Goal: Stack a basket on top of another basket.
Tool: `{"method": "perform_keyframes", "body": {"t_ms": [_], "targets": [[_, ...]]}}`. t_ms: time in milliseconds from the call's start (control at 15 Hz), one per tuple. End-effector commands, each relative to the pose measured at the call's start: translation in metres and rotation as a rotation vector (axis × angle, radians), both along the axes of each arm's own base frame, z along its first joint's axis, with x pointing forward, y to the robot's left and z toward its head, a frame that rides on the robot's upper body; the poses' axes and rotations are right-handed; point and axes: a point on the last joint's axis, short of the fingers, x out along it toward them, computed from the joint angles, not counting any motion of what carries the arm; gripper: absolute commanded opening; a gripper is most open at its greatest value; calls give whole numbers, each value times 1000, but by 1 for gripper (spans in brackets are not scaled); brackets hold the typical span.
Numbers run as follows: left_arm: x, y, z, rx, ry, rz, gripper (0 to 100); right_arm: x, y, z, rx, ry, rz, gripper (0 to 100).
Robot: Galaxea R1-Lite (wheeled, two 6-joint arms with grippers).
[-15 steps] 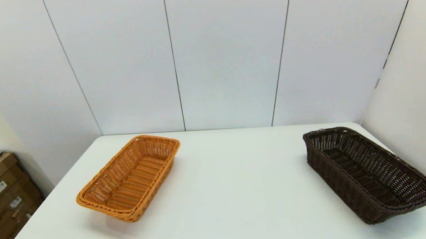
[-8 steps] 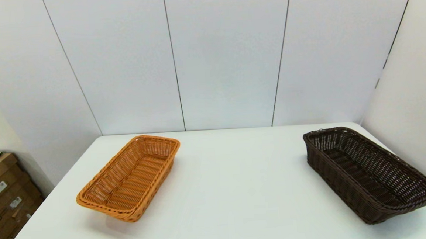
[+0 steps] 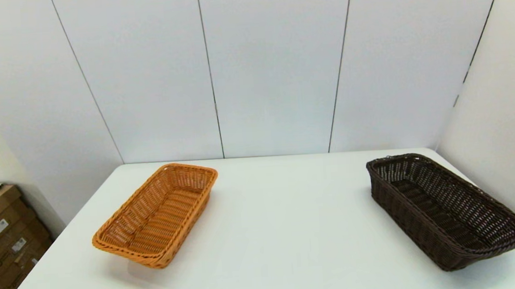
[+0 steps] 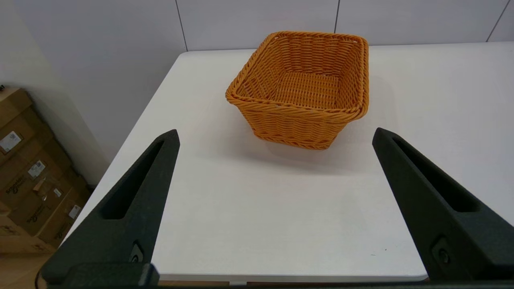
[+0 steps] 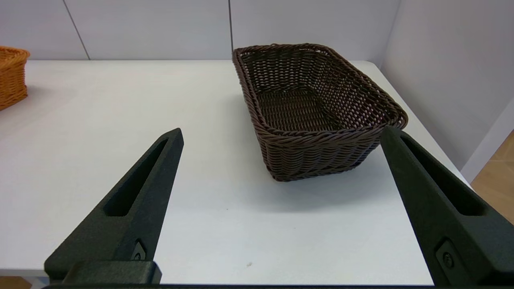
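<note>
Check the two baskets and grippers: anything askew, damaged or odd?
Nothing stands out. The orange basket and dark brown basket sit upright, empty and far apart on the table. Left gripper and right gripper are open, holding nothing.

Matte black tapered slotted fingers (image 4: 136,200), one screw near each base.

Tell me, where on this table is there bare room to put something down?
The widest bare stretch of the white table lies between the orange-tan woven wicker basket on the left and the dark brown woven wicker basket on the right. The near edge is bare too. It is tightest beside the dark basket, close to the right wall.
</note>
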Motion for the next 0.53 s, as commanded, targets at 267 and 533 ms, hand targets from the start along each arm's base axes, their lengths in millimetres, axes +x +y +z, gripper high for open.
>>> {"method": "perform_keyframes", "body": {"t_ms": [267,533], "targets": [[0,0,0,-2,0,1,100,0,0,0,0,0,-1,100],[-2,0,2,6,19,-9,100,0,0,0,0,0,1,100]]}}
